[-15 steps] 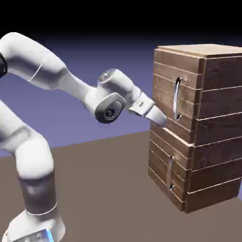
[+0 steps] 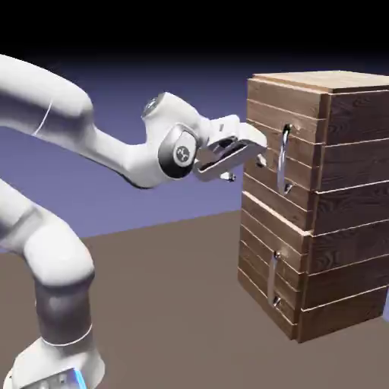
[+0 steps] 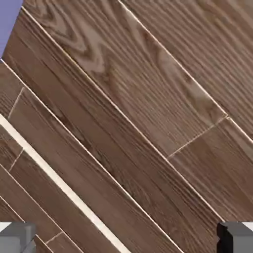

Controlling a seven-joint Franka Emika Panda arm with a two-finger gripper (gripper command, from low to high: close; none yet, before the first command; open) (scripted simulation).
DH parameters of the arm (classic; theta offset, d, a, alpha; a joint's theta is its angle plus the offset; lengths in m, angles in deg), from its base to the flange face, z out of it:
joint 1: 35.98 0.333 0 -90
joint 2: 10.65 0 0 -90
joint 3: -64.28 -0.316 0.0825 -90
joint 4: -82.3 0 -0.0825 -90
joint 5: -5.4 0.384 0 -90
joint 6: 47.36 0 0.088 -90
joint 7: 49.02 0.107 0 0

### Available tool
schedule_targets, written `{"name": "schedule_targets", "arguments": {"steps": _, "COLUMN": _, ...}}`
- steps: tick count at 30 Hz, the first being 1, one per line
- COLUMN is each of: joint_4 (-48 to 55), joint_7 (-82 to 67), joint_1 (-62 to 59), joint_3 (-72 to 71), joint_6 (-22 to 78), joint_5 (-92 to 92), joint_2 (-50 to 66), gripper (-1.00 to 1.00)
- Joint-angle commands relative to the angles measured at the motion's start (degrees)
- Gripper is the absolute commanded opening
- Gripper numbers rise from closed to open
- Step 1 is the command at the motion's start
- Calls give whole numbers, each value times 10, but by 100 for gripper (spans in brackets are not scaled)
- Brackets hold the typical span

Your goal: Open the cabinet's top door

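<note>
backdrop (image 2: pixel 175 99): blue-violet, black above | brown tabletop (image 2: pixel 167 304): 1

The arm reaches toward three o'clock, its wrist (image 2: pixel 181 152) tilted; the gripper (image 2: pixel 246 167) is spread wide, fingertips (image 3: pixel 18 237) well apart.

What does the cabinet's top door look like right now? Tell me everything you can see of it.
The top door is the upper front panel, brown horizontal planks with pale seams, wood by its look. It appears closed, above the lower door. A curved, upright silver handle is mounted on it. The open claw is near; whether it touches is unclear.
</note>
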Motion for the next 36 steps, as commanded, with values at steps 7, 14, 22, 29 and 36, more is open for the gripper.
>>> {"name": "schedule_targets", "arguments": {"steps": 7, "joint_4": 13, "joint_7": -63, "joint_1": 48, "joint_3": 58, "joint_6": 13, "joint_5": -174, "joint_2": -31, "gripper": 0}}
{"name": "schedule_targets", "arguments": {"steps": 14, "joint_4": 26, "joint_7": -127, "joint_1": 96, "joint_3": 117, "joint_6": 26, "joint_5": -349, "joint_2": -61, "gripper": 0}}
{"name": "schedule_targets", "arguments": {"steps": 22, "joint_4": 41, "joint_7": -199, "joint_1": 151, "joint_3": 183, "joint_6": 42, "joint_5": -548, "joint_2": -96, "gripper": 0}}
{"name": "schedule_targets", "arguments": {"steps": 29, "joint_4": 54, "joint_7": -263, "joint_1": 199, "joint_3": 241, "joint_6": 55, "joint_5": -723, "joint_2": -127, "gripper": 0}}
{"name": "schedule_targets", "arguments": {"steps": 36, "joint_4": 67, "joint_7": -326, "joint_1": 246, "joint_3": 300, "joint_6": 68, "joint_5": -897, "joint_2": -157, "gripper": 0}}
